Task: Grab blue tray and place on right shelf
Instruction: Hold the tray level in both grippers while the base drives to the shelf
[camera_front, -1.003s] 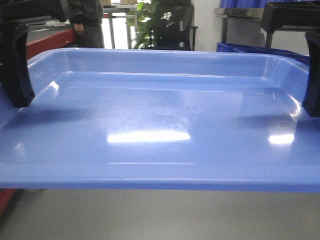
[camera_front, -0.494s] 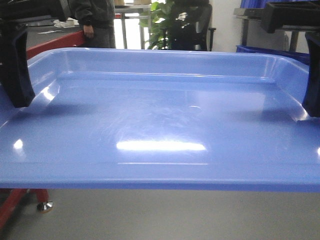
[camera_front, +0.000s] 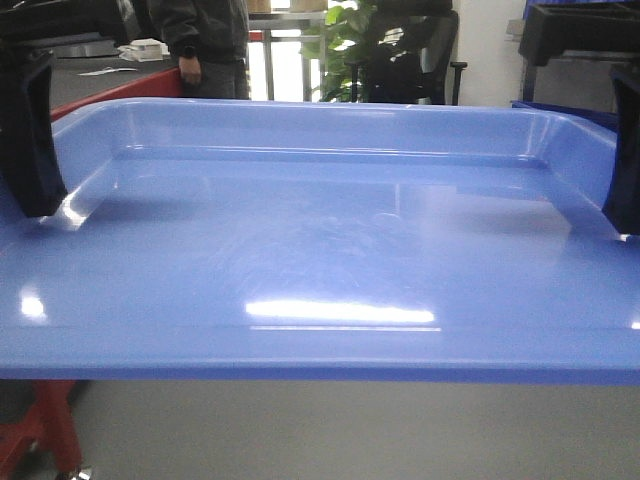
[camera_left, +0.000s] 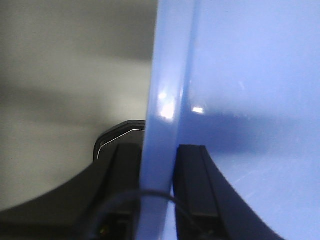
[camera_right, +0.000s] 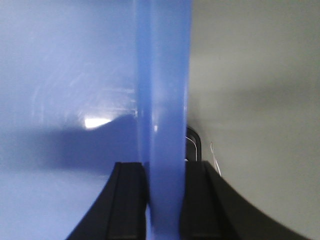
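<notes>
Rim-side, left tool (camera_left: 160, 152) and right tool (camera_right: 162, 170) clamp the blue tray (camera_front: 320, 230).

The rim (camera_left: 165, 100) of the blue tray (camera_left: 250, 90) runs upright through the middle of the picture, with two small bright reflections on it. At the lower end of the rim the left tool (camera_left: 157, 152) clamps it: one black finger (camera_left: 125, 172) presses left of the rim and the other (camera_left: 192, 175) right of it, inside the tray. A thin black cable (camera_left: 120, 197) curves in front of the rim. Left of the rim there is only a grey, blurred surface (camera_left: 65, 75).
</notes>
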